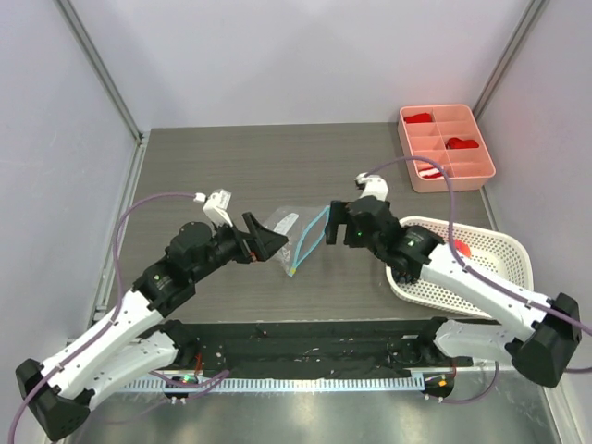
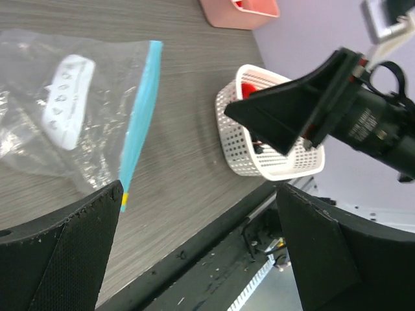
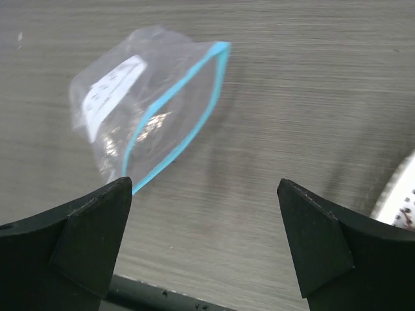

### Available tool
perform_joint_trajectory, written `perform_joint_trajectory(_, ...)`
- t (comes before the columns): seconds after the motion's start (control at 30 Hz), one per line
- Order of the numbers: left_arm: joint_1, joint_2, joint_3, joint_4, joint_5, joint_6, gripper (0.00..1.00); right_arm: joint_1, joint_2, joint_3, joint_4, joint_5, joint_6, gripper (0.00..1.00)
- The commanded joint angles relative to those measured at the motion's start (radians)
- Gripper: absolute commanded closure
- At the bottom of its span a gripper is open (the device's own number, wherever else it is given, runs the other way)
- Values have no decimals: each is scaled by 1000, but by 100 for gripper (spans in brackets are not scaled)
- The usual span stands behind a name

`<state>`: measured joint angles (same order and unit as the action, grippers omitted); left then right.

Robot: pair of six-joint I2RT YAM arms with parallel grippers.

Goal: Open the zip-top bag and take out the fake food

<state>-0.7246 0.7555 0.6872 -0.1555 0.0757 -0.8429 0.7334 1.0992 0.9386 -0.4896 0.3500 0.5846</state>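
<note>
Left tool point(image 1: 268, 240) agape beside zip-top bag point(image 1: 301, 236)

White arm links point(image 1: 102, 338), black joints point(image 1: 190, 250), lilac cables point(image 1: 153, 198); black wedge-shaped end effector fingers point(image 3: 78, 240).

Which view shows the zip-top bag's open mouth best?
Right wrist: the zip-top bag lies whole, its blue zip strip spread into a loop. Top external shows it small and distant; left wrist crops it, strip edge-on.
</note>
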Motion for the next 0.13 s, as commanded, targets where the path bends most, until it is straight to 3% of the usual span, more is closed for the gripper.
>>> perform_joint_trajectory(0.0,-2,-39,86,-154,-119,86,0,139,27,121,29,127,-61,1)
perform_joint_trajectory(0.1,-2,-47,162,-216,-146,160,0,193,30,164,48,174,-87,0)
